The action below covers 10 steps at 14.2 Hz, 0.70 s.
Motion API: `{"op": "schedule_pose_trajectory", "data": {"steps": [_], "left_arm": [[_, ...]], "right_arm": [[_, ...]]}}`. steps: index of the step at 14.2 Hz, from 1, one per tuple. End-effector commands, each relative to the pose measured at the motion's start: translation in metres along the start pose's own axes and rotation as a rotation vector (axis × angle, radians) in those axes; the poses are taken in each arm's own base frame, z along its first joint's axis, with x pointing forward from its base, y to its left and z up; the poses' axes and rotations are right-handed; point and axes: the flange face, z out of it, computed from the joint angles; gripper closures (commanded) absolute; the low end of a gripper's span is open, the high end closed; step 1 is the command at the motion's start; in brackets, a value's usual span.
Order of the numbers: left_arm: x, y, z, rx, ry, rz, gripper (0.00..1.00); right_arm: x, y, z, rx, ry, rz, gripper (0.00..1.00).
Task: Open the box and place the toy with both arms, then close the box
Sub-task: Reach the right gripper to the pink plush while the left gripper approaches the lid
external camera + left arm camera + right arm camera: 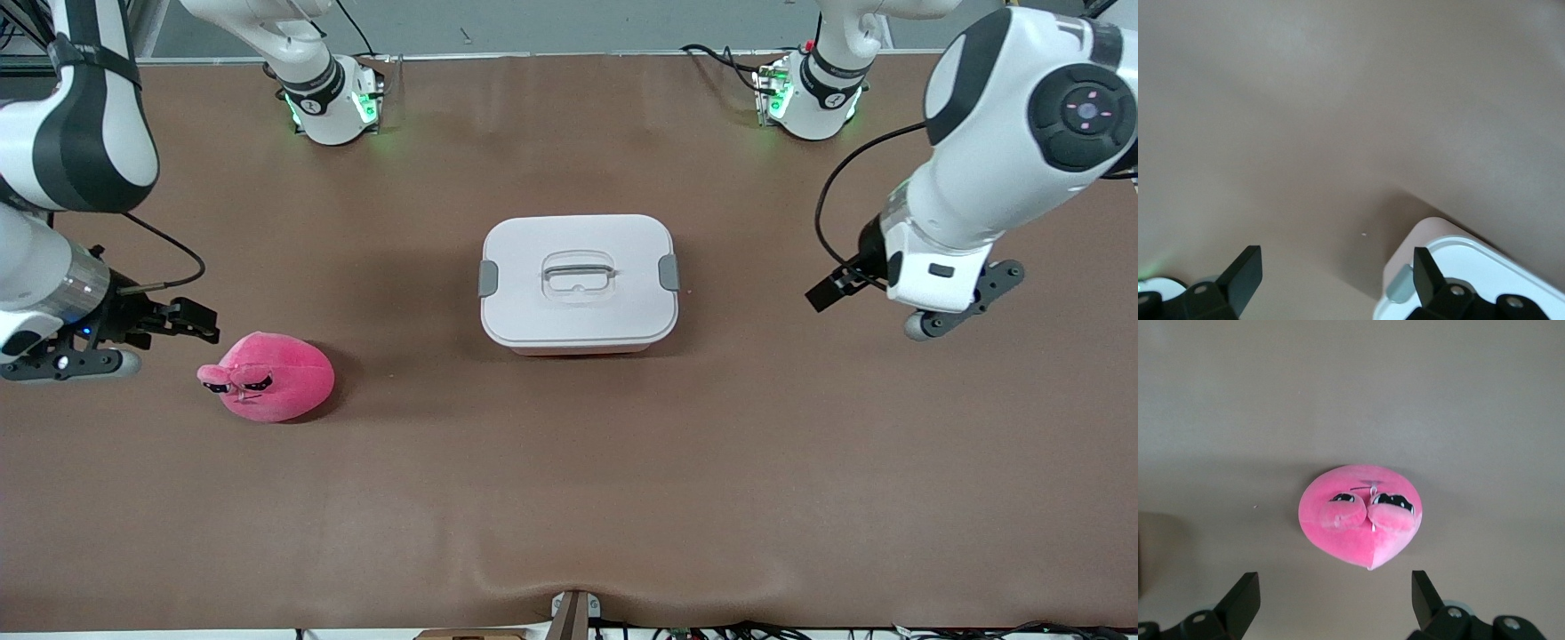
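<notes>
The round hot-pink plush toy (pixel 269 377) with two bulging black-marked eyes lies nearest the front camera, toward the right arm's end of the brown worktop (pixel 569 498). The right claw (pixel 191 322) hangs released just beside it. Farther off, mid-worktop, sits the pale-pink translucent box (pixel 579 281), white lid shut, grey clips and handle. The left claw (pixel 831 289), released, hovers high up, well to the side of the box; its wrist view catches only a box corner.

The toy (pixel 269 377) looks like soft fuzzy plush beside the smooth plastic box (pixel 579 283) (matt white lid) on a matt brown table (pixel 569 498).
</notes>
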Motion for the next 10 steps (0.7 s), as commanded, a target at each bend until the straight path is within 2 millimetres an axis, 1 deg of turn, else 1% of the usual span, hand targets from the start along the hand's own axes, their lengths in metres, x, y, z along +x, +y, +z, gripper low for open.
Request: {"op": "schedule_pose_trajectory", "data": {"steps": [1, 2, 4, 6, 9, 10], "left_arm": [[-0.016, 0.022, 0.002, -0.014, -0.007, -0.086, 0.0], [-0.026, 0.03, 0.005, -0.009, -0.01, -0.109, 0.0], [-0.038, 0.043, 0.01, -0.015, -0.005, -0.154, 0.0], [-0.052, 0.056, 0.015, -0.021, -0.001, -0.193, 0.0], [-0.072, 0.079, 0.028, -0.034, 0.005, -0.249, 0.0], [-0.077, 0.084, 0.029, -0.04, 0.008, -0.262, 0.0]], "right_arm": [[0.011, -0.002, 0.022, -0.01, 0.007, -0.097, 0.0], [0.015, 0.001, 0.032, -0.017, 0.011, -0.142, 0.0], [0.022, 0.0, 0.054, -0.018, 0.003, -0.263, 0.0], [0.018, -0.014, 0.078, -0.013, -0.017, -0.338, 0.0], [0.014, -0.021, 0.106, -0.013, -0.02, -0.363, 0.0], [0.014, -0.021, 0.113, -0.014, -0.023, -0.365, 0.0]]}}
